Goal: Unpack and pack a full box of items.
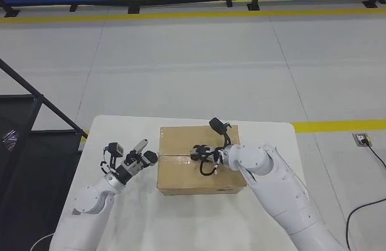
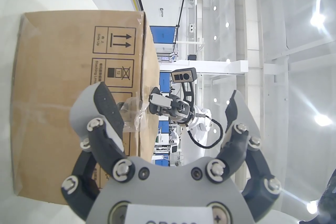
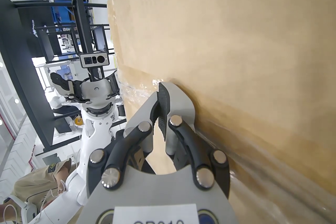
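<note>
A closed cardboard box (image 1: 199,179) stands in the middle of the white table (image 1: 117,132), its top seam sealed with clear tape (image 3: 136,91). My right gripper (image 1: 194,152) lies low over the top of the box (image 3: 236,38) on that seam. Its fingers are shut over the middle of the seam. My left gripper (image 1: 149,152) hovers just off the box's left side, open with nothing between its fingers (image 2: 105,104). From that side I face the printed side of the box (image 2: 65,64) and the right gripper (image 2: 151,104) over the top.
A black frame (image 1: 29,94) and dark netting (image 1: 17,144) stand off the table's left edge. Bare table surface lies in front of the box and on both sides. A cable (image 1: 368,210) runs on the floor to the right.
</note>
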`<control>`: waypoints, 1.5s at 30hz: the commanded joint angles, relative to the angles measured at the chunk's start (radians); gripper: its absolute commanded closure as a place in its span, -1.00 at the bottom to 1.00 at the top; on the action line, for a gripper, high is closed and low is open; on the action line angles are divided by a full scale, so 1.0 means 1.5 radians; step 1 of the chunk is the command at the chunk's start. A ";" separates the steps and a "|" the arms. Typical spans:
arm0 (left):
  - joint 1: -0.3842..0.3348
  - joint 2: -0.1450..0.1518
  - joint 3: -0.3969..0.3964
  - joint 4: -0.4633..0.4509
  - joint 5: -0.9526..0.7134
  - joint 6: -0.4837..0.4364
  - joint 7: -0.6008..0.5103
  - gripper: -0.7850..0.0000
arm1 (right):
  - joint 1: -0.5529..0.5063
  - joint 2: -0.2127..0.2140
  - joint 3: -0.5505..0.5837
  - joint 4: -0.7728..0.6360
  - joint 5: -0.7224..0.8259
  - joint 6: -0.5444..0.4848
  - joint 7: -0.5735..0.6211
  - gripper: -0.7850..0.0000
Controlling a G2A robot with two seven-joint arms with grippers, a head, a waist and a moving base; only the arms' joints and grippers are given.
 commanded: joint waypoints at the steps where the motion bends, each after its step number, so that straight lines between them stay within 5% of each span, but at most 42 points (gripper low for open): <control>1: 0.000 0.000 0.000 -0.004 0.002 0.001 0.000 -1.00 | -0.017 0.007 0.021 -0.024 -0.005 0.009 -0.001 1.00; 17: 0.010 0.004 -0.021 -0.018 0.002 0.001 -0.007 -1.00 | -0.155 0.051 0.170 -0.177 -0.034 0.057 -0.021 1.00; 41: 0.070 0.024 -0.113 -0.073 -0.005 -0.014 -0.037 -1.00 | -0.243 0.091 0.381 -0.127 0.136 -0.043 -0.014 1.00; 42: 0.077 0.026 -0.121 -0.079 -0.005 -0.014 -0.040 -1.00 | -0.246 0.092 0.389 -0.121 0.149 -0.056 -0.017 0.94; 43: 0.084 0.028 -0.130 -0.085 -0.007 -0.015 -0.043 -1.00 | -0.249 0.092 0.397 -0.115 0.164 -0.071 -0.021 0.38; 44: 0.092 0.030 -0.140 -0.093 -0.004 -0.015 -0.044 -1.00 | -0.252 0.093 0.403 -0.111 0.178 -0.090 -0.025 -0.84; 45: 0.101 0.033 -0.149 -0.102 0.007 -0.017 -0.044 -1.00 | -0.256 0.093 0.408 -0.105 0.191 -0.109 -0.025 -1.00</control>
